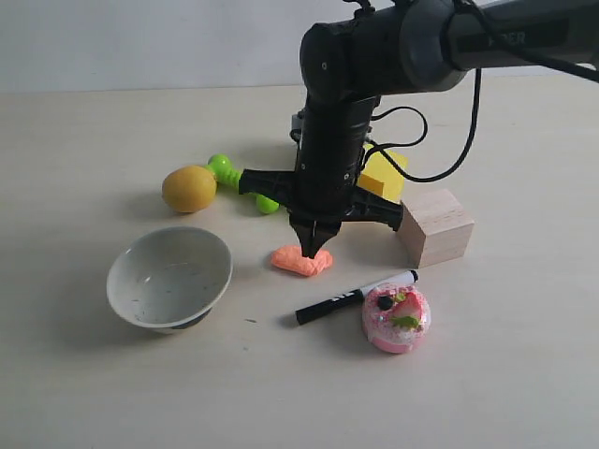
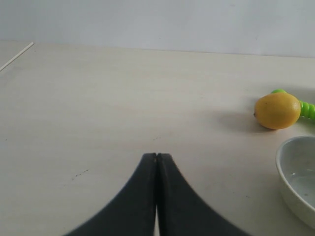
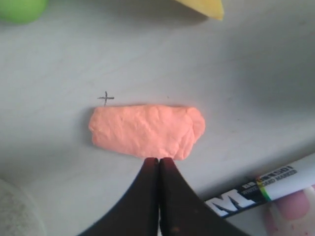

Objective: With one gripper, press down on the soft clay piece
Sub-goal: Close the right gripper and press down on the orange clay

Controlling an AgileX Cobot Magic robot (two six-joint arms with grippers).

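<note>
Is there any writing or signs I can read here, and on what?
"M": big white letter on the marker, on its black band.
Small print on its white barrel: too blurred to read.
"PER": faint, uncertain, on the right arm.
"+": pen cross on the table beside the soft clay piece.

Exterior oblique over table (image 1: 94,393); left wrist low toward lemon (image 2: 277,110); right wrist close above clay piece (image 3: 147,130).

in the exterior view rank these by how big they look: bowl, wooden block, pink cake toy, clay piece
1. bowl, clearly the largest.
2. wooden block and pink cake toy: they look about alike, and the cake sits nearer the camera, so I won't rank one over the other.
3. clay piece, the smallest.
</note>
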